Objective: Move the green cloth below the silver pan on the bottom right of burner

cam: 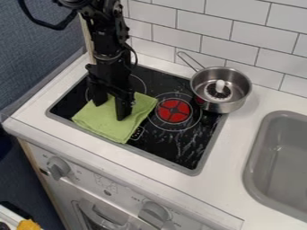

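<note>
Camera view: your gripper (112,109) hangs, jaws parted, over the green cloth (108,127).
You have the two fingers well apart, cloth visible between them; whether the tips touch it, you cannot tell. Cloth lies flat on the left part of the black cooktop (180,150), near its front edge, beside the red burner (173,111). Outward from there, your silver pan (228,107) sits upright at the cooktop's back right corner, handle toward the tiled wall (231,48), a white-knobbed object (219,88) inside. Grey sink (256,155) at right.
</note>
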Controlling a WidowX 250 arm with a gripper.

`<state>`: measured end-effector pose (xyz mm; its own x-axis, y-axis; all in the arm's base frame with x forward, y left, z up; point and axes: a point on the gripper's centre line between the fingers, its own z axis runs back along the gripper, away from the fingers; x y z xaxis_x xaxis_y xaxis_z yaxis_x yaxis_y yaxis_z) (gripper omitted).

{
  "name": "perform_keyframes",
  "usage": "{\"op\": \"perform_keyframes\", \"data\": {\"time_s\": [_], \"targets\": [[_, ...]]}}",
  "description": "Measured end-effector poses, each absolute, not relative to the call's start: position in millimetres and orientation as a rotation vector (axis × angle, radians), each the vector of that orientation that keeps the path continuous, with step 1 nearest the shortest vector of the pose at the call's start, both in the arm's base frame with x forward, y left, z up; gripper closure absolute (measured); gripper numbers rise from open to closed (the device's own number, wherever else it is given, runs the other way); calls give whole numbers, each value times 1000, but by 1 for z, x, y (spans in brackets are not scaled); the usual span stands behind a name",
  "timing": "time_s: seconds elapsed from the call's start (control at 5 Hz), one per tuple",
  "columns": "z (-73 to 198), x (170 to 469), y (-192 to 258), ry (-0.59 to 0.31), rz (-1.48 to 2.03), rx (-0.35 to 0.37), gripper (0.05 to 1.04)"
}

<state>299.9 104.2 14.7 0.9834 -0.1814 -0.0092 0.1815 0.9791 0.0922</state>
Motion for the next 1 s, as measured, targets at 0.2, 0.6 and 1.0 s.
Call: {"op": "perform_keyframes", "data": {"time_s": [0.2,0.6,1.0], "targets": [[15,301,104,-5,-195,89,83],[69,300,92,-195,-143,97,83],[98,286,96,-192,-37,87,83]]}}
